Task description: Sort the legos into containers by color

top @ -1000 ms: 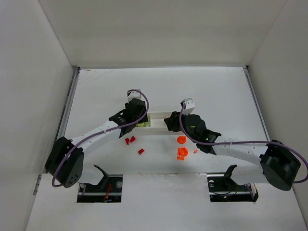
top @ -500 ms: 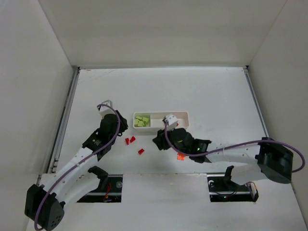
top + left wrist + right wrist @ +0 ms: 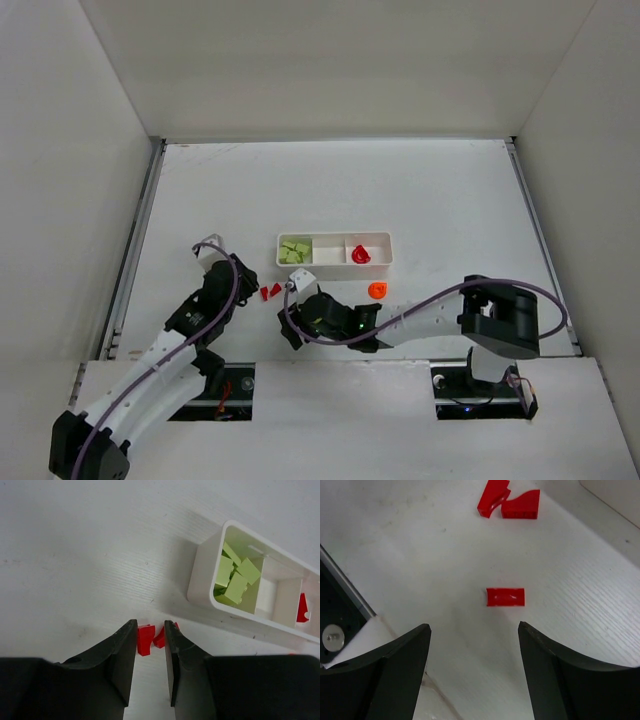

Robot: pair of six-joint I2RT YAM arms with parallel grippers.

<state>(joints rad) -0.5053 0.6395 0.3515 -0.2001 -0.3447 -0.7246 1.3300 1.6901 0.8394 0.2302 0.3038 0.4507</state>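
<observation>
Left gripper (image 3: 149, 666): narrow gap only. Red pair (image 3: 152, 637) side by side on the table beyond and below the tips, seen through that gap; not clamped or bracketed. Fingers (image 3: 122, 665) black, matte, flat inner faces.

Right gripper (image 3: 474, 630): spread wide, holding nothing, touching nothing. Single red brick (image 3: 505, 597) flat on the table (image 3: 420, 555) just ahead of the tips, nearer the right-hand finger in that view. Small rectangle, smooth glossy top.

Tray (image 3: 199, 577): white thin-walled plastic, rounded corners, thin dividers, three bays in a row. Green bricks (image 3: 232, 577) piled in the left bay, tilted every way. One red piece (image 3: 361, 254) in the right bay. Orange brick (image 3: 377, 290) loose on the table just in front of the tray's right end, roundish from above.

Table white, faint wood grain, a few scuffs. Red pair near the tray's left front corner, not touching it. Both grippers low and close together in front of the tray; tight there. Plenty of bare table behind the tray and to both sides, out to the white walls (image 3: 100, 150).
</observation>
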